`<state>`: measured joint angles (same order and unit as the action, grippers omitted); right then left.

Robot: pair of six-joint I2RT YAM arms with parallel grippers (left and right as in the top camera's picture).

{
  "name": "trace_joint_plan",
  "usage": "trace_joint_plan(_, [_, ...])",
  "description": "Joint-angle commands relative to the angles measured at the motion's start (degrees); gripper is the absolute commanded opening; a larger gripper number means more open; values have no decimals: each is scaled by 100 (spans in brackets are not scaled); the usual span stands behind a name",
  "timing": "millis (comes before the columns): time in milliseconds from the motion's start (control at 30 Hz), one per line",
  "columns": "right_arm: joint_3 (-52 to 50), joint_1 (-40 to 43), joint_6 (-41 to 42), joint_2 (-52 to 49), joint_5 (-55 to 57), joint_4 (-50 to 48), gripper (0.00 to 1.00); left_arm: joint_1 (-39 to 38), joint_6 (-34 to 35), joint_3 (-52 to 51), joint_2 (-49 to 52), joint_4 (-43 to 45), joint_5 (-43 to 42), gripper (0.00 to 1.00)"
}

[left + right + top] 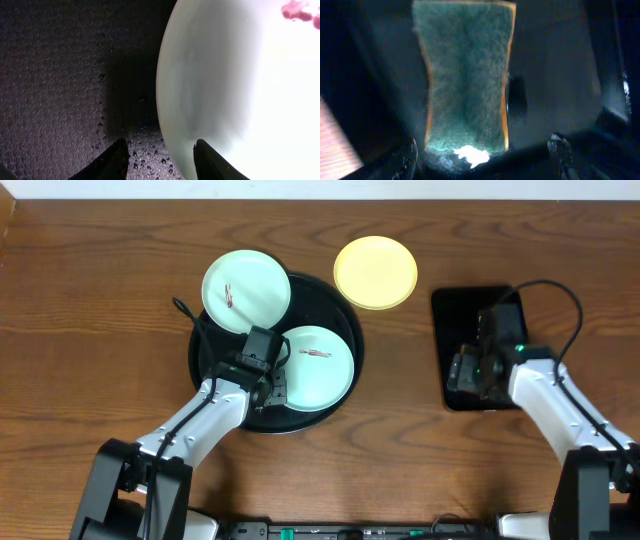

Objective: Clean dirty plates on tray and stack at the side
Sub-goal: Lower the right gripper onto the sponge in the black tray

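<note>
2 mint plates (246,290) on tray (322,304), yellow plate (375,272) off.

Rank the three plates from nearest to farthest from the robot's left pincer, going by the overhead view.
1. Right green plate, lying in the tray, right at the left pincer.
2. Left green plate, overhanging the tray's far-left rim.
3. Yellow plate, off the tray, farther back and right.
</note>
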<state>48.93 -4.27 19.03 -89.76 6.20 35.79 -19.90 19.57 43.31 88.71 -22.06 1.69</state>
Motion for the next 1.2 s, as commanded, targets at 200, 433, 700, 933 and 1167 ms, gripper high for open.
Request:
trace_joint_plan(200, [-1270,-22,-11,7,348,-1838,2,22,68,-35,7,-17,7,45])
trace_joint_plan(433, [-857,-22,-249,116,278,-1099,91,22,68,-35,7,-17,9,50])
trace_joint_plan(700, [-678,-4,-887,136,640,-1357,99,22,68,-35,7,-17,7,50])
trace_joint_plan(933, [-868,59,-992,31,745,-2312,99,22,68,-35,7,-17,7,50])
trace_joint_plan(1167, [-811,-2,-1224,-146,24,-2592,78,22,68,-35,7,-17,7,51])
